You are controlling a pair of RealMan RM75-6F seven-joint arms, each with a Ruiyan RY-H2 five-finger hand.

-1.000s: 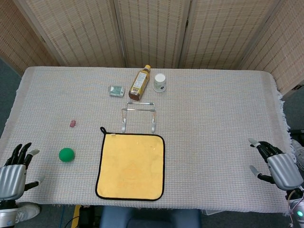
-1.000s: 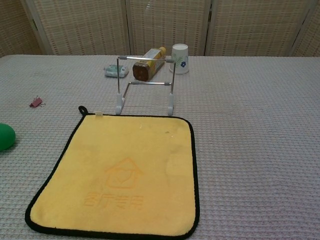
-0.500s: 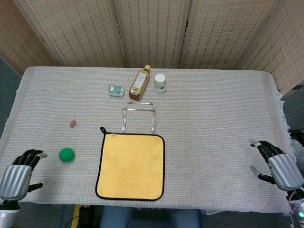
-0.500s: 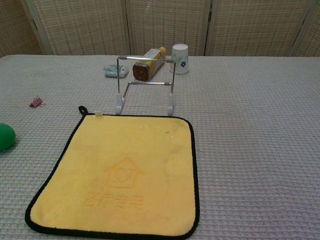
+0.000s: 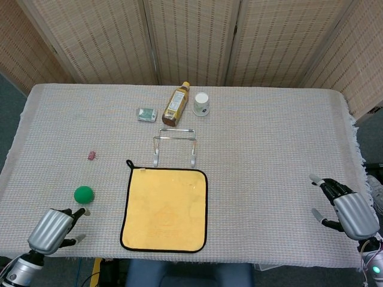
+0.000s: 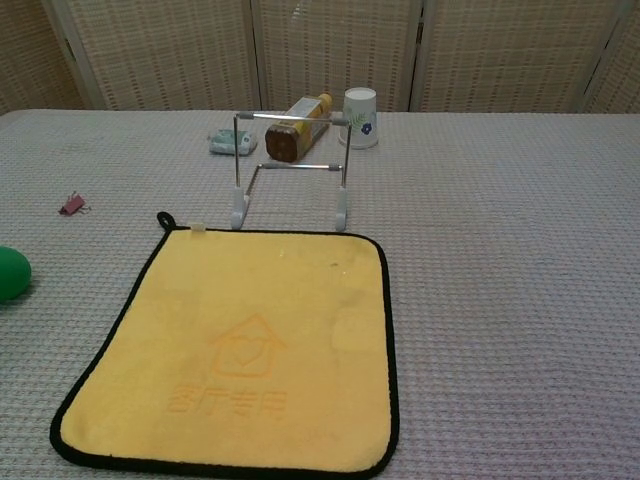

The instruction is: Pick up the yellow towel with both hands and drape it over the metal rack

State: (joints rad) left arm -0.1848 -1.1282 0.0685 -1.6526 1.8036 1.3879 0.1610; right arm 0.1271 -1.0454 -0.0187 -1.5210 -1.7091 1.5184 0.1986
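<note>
The towel [image 5: 164, 209] lies flat at the table's near edge, the rack [image 5: 174, 145] just behind it. Both hands hang empty at the near corners, left [image 5: 51, 228] curled, right [image 5: 346, 209] spread. Uneven corner grips could skew the drape; a low lift might topple the rack.

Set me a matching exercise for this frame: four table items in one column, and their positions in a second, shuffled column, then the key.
Items:
1. yellow towel
2. metal rack
3. green ball
4. paper cup

Positions:
A. standing at the far side beside the lying bottle
B. lying flat at the near edge, loop at its far-left corner
C. standing just beyond the towel's far edge
D. near the left hand, left of the towel

Pairs: 1-B, 2-C, 3-D, 4-A
</note>
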